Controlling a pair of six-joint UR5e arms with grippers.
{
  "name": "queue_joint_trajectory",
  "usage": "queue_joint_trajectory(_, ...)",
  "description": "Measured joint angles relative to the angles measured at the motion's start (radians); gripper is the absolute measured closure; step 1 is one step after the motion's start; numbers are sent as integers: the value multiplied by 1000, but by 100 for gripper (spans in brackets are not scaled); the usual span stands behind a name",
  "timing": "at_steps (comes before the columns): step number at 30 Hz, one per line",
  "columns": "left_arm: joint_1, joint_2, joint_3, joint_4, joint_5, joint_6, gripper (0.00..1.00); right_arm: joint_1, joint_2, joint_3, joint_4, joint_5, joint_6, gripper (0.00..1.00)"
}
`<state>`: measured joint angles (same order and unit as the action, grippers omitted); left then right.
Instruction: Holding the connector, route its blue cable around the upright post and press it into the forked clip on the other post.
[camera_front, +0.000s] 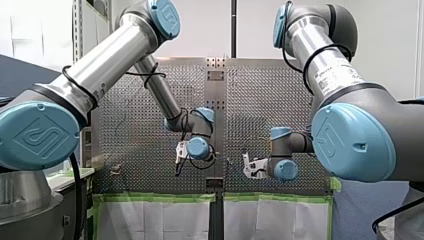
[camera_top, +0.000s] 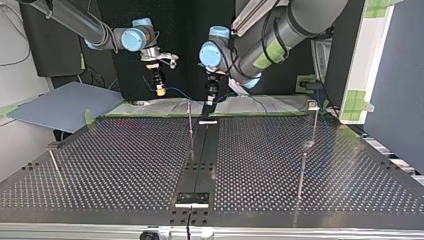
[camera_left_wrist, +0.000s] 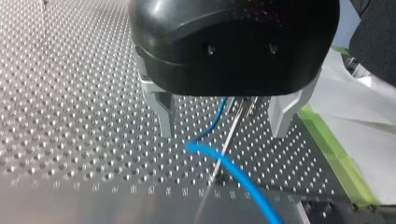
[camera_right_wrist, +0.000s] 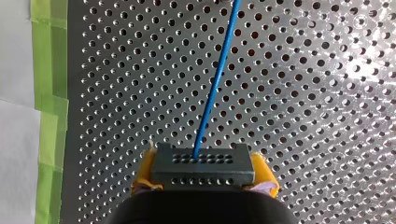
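right gripper (camera_right_wrist: 204, 175) with yellow pads (camera_right_wrist: 144, 173) clenched on the dark connector (camera_right_wrist: 203, 161), blue cable (camera_right_wrist: 215, 88) running straight ahead over the perforated table (camera_right_wrist: 308, 93), green tape (camera_right_wrist: 49, 88) along the table edge just beside, left gripper (camera_left_wrist: 223, 127) with metal fingers (camera_left_wrist: 163, 112) spread apart and the cable loose between them, thin upright post (camera_top: 190, 127) near it, clip-topped post (camera_top: 313, 117) well apart towards the top view's right edge

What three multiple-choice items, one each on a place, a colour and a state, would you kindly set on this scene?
1. Where is the connector? A: in my left gripper. B: between my right gripper's pads. C: lying loose, unheld.
2. What colour are those pads? A: yellow. B: red. C: white.
3. How is my left gripper? A: shut on the connector. B: shut on nothing. C: open.
Key: 1 B, the right wrist view shows the pads clamping it; 2 A, yellow shows at both its sides; 3 C, its fingers stand apart, and the blue cable passes between them, clear of both.
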<state>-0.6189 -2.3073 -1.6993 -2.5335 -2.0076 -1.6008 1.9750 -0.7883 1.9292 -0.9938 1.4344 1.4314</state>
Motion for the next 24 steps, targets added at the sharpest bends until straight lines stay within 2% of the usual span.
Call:
queue_joint_trajectory(10,-37,0,0,14,-11,8,0,2,0,-5,4,0,-5,56)
queue_joint_trajectory(19,-43,-2,31,3,-32,9,0,13,0,-6,2,1,-7,56)
queue_joint_trajectory(24,-46,-4,52,-17,-47,9,0,9,0,-6,-2,0,-6,56)
